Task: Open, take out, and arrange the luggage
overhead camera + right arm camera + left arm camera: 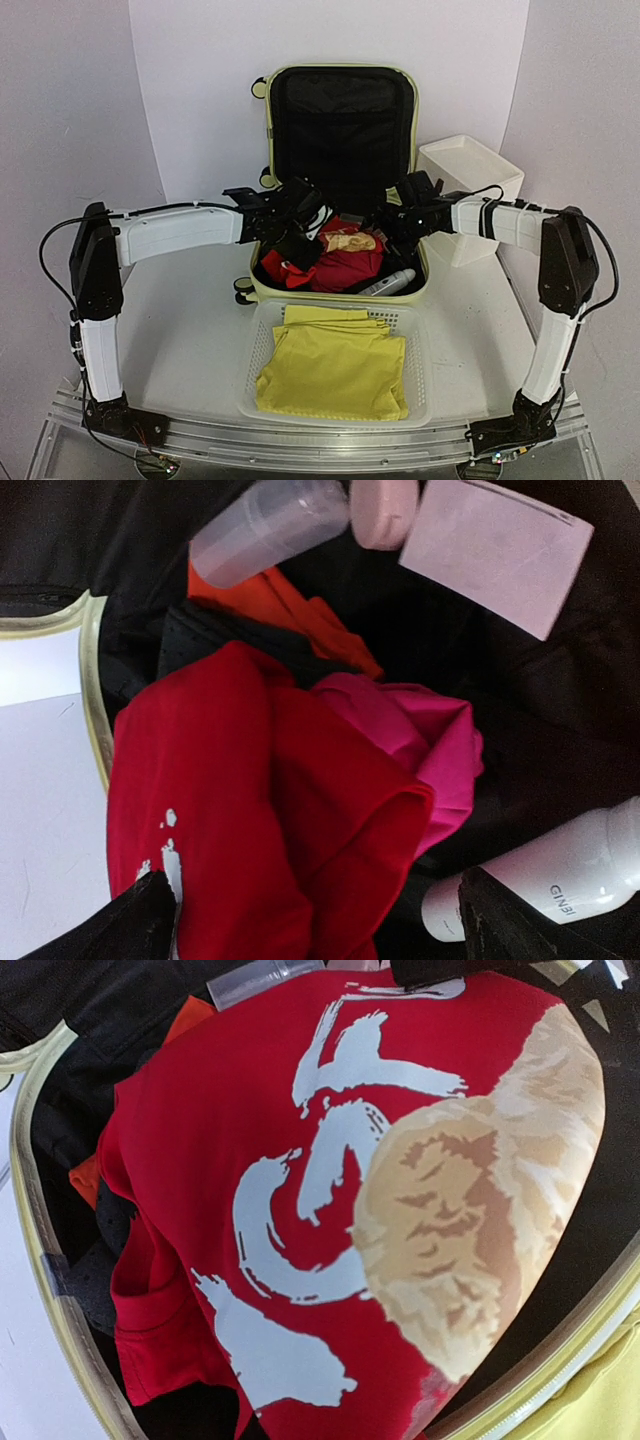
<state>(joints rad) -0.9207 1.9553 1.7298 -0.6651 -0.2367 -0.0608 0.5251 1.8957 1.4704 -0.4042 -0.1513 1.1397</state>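
One luggage (342,130) open; 1 red shirt (342,268) inside; L claw (303,228) closed, R claw (322,922) wide.

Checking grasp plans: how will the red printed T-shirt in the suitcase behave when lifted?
The red T-shirt is crumpled in folds, so probably floppy and light. It overlaps the pink garment, so may drag it along.

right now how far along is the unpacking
Done: luggage open, yellow cloth in the basket. In hand: the red shirt; right jaws open, left jaws shut on the red shirt. Left: shirt, pink garment, orange cloth, white bottle still inside.
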